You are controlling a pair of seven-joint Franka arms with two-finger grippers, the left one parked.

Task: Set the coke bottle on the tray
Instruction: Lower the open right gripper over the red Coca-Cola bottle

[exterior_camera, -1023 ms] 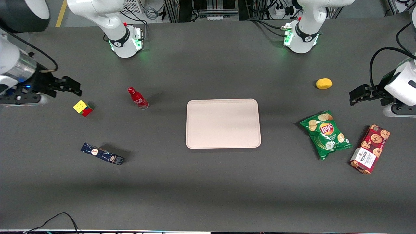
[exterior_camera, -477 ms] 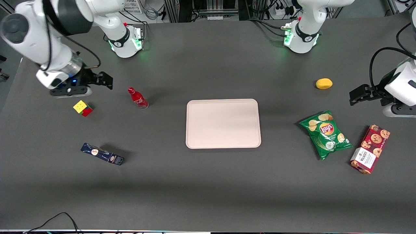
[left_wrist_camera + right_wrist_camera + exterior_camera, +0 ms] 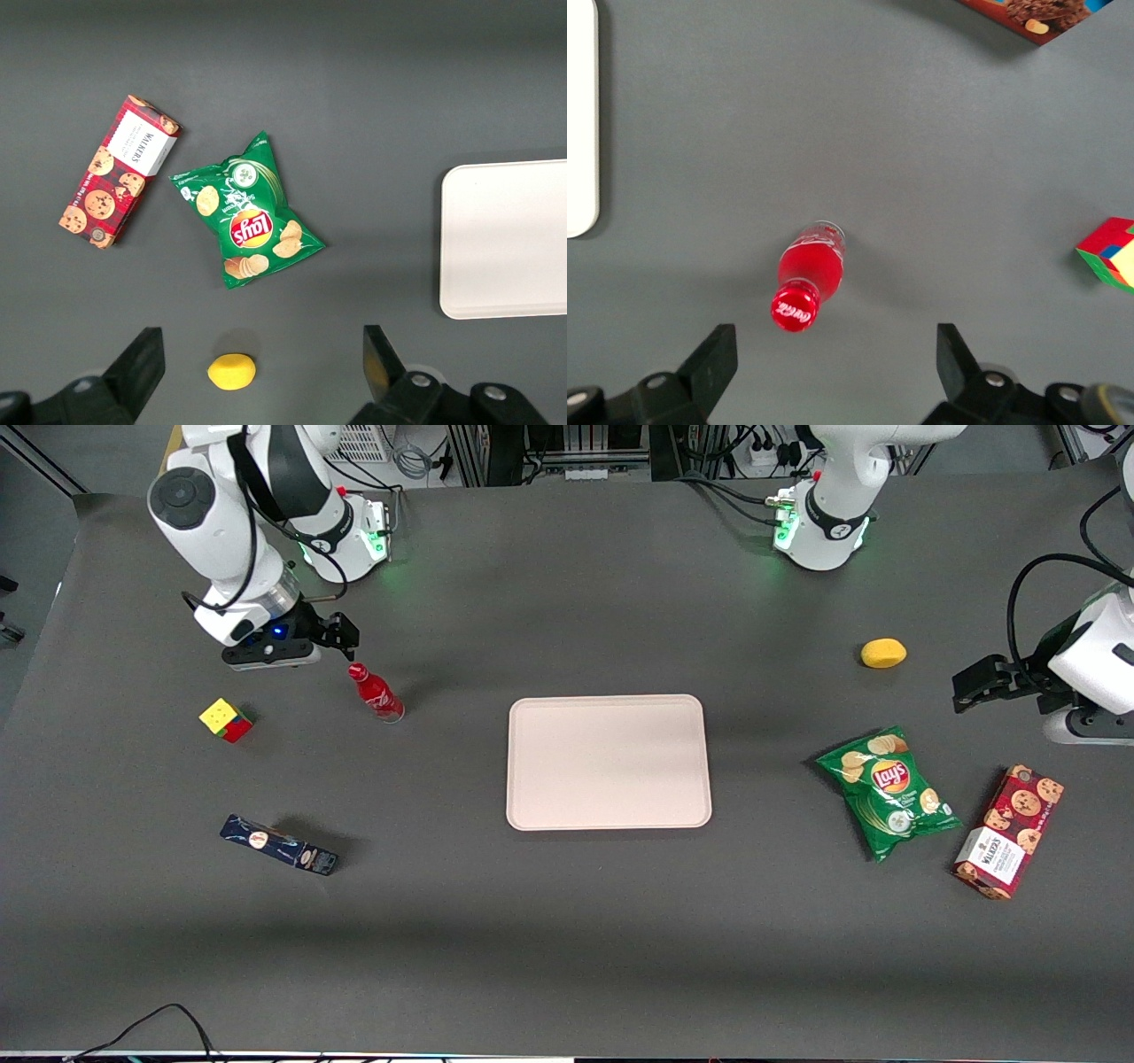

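Observation:
The coke bottle [image 3: 376, 693] is a slim red bottle with a red cap, standing upright on the grey table, apart from the tray and toward the working arm's end. The tray [image 3: 608, 762] is a large, pale pinkish-beige rectangle lying bare at mid-table. My right gripper [image 3: 341, 634] hovers above the table just beside the bottle's cap, a little farther from the front camera. In the right wrist view the gripper [image 3: 834, 363] is open and empty. The bottle [image 3: 806, 285] stands just outside the gap between the fingers [image 3: 713, 359]. The tray's edge [image 3: 579, 115] also shows there.
A Rubik's cube [image 3: 227, 720] lies beside the bottle, toward the working arm's end. A dark blue box [image 3: 279, 845] lies nearer the front camera. A chips bag [image 3: 889, 790], a cookie box [image 3: 1010, 831] and a lemon [image 3: 883, 653] lie toward the parked arm's end.
My right arm has swung in from the table's end toward the bottle, and the gripper is now close by its cap. The bottle and tray have not moved.

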